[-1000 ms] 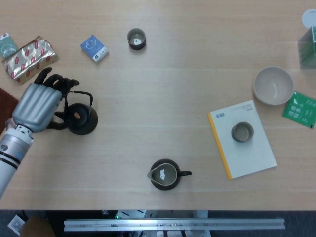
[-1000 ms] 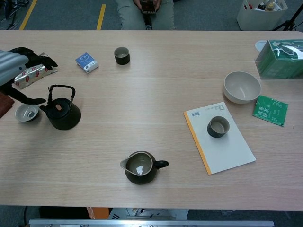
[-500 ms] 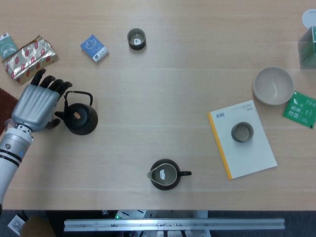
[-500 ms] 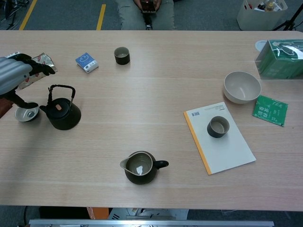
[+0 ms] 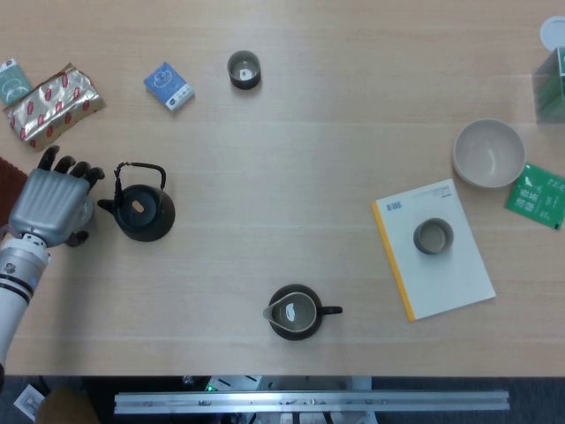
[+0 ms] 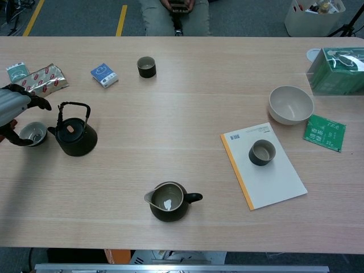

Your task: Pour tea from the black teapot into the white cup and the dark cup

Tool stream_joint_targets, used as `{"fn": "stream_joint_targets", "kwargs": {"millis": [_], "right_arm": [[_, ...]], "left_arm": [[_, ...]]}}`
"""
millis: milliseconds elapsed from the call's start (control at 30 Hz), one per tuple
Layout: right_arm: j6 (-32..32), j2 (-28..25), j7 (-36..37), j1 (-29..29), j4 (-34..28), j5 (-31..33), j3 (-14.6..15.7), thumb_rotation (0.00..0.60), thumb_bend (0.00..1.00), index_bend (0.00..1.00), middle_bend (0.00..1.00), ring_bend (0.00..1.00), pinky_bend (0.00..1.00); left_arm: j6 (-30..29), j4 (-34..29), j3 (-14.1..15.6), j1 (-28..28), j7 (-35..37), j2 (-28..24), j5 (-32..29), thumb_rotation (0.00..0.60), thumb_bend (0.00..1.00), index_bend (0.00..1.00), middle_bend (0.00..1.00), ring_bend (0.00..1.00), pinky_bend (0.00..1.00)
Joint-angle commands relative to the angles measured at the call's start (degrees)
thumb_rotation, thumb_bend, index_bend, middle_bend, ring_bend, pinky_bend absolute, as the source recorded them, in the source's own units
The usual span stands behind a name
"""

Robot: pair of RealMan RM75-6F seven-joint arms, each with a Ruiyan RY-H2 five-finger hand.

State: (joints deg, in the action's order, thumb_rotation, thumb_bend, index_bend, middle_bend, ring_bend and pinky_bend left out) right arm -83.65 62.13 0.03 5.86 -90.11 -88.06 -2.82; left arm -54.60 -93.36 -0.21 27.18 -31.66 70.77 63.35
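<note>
The black teapot (image 5: 141,210) (image 6: 74,136) stands upright on the table at the left, its wire handle raised. Just left of it my left hand (image 5: 48,205) (image 6: 14,108) hovers with fingers spread, holding nothing and clear of the pot. The small white cup (image 6: 33,132) sits under that hand, with the thumb curving beside it; the head view hides most of the cup. One dark cup (image 5: 244,69) (image 6: 147,66) stands at the far middle. Another dark cup (image 5: 433,236) (image 6: 261,152) rests on a white book. My right hand is out of sight.
A dark pitcher (image 5: 296,311) with liquid stands near the front edge. A white bowl (image 5: 488,153), a green packet (image 5: 537,196) and a green box (image 6: 335,71) lie at the right. The book (image 5: 441,283) is yellow-spined. A blue packet (image 5: 168,86) and foil packet (image 5: 55,102) lie far left.
My left hand has drawn back leftward from the teapot's handle and now sits over the white cup. The teapot has stayed in place.
</note>
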Motion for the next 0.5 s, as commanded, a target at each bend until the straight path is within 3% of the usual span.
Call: {"fn": "stream_joint_targets", "kwargs": {"millis": [33, 500], "right_arm": [[-0.24, -0.1, 0.15, -0.22, 0.03, 0.1, 0.06, 0.6, 0.12, 0.36, 0.32, 0.18, 0.22], [-1.2, -0.05, 1.6, -1.31, 1.2, 0.53, 0.31, 0.6, 0.12, 0.36, 0.32, 0.18, 0.22]], "left_arm": [[0.22, 0.19, 0.05, 0.44, 0.14, 0.63, -0.1, 0.571, 0.17, 0.22, 0.24, 0.18, 0.07], [0.75, -0.45, 0.09, 3.04, -0.65, 3.36, 0.23, 0.568, 0.17, 0.22, 0.24, 0.18, 0.07]]}}
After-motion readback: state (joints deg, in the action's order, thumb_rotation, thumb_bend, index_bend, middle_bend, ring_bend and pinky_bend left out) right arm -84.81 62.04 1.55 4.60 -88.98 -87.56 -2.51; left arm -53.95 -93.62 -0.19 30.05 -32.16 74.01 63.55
